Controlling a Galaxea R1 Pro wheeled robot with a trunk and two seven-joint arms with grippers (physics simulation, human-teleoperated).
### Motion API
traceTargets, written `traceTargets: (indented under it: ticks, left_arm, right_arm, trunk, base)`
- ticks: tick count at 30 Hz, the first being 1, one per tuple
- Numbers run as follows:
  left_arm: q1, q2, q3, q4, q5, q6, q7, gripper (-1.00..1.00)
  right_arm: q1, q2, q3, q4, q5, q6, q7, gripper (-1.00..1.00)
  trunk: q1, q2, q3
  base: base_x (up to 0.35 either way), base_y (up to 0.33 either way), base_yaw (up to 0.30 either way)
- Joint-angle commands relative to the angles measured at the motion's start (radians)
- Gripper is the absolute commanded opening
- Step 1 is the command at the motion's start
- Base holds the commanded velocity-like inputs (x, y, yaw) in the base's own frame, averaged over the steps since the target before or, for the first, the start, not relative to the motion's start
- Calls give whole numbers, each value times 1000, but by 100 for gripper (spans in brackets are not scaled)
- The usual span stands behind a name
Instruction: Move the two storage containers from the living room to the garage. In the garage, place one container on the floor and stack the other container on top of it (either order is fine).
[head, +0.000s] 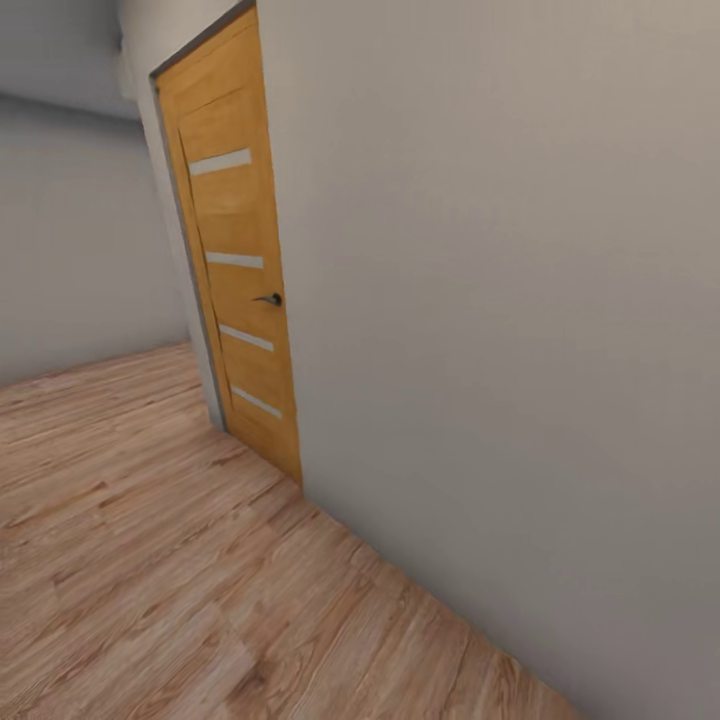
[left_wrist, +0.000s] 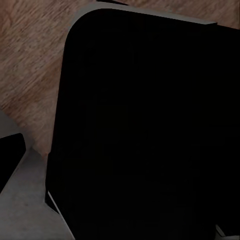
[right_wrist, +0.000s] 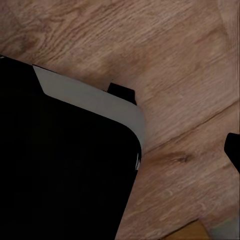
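The two storage containers are out of view, and so is the garage. I stand on a light wood plank floor (head: 150, 560) beside a plain grey wall (head: 500, 300). In the right wrist view one small black fingertip stands over the planks at the far right edge, so my right gripper (right_wrist: 177, 122) looks open. The left wrist view faces the black rounded body of my own base (left_wrist: 150, 130). A dark shape at that picture's edge may be a finger, and its state is unclear.
A closed wooden door (head: 235, 260) with pale horizontal strips and a dark handle (head: 270, 298) is set in the wall ahead on the left. The wall runs close along my right side. Open plank floor stretches to the left toward a far grey wall (head: 80, 230).
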Motion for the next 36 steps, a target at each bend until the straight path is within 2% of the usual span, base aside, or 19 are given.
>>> traceTargets:
  ticks: [1, 8, 25, 29, 31, 36]
  left_arm:
    - [0, 0, 0, 0, 6, -2, 1, 100]
    - [0, 0, 0, 0, 6, -3, 1, 100]
    - [0, -3, -4, 0, 0, -3, 0, 100]
    - [0, 3, -4, -2, -1, -3, -1, 100]
    - [0, 15, -5, -3, -4, -3, -1, 100]
    - [0, 19, -6, -2, -4, -3, -1, 100]
  right_arm:
    - [-1, 1, 7, 3, -3, -5, -3, 100]
    - [-1, 1, 6, 3, -2, -5, -3, 100]
    - [-1, 1, 1, 3, -10, -4, -1, 100]
    - [-1, 1, 1, 3, -9, -5, -1, 100]
    - [-1, 1, 1, 3, -9, -6, -1, 100]
    - [-1, 1, 1, 3, -23, -9, -1, 100]
  trunk:
    - [0, 0, -1]
    - [0, 0, -1]
    - [0, 0, -1]
    - [0, 0, -1]
    - [0, 0, -1]
    - [0, 0, -1]
  base:
    - [273, -168, 269]
    - [208, -133, 269]
    - [8, -5, 269]
    - [0, 0, 271]
    - [0, 0, 273]
    - [0, 0, 275]
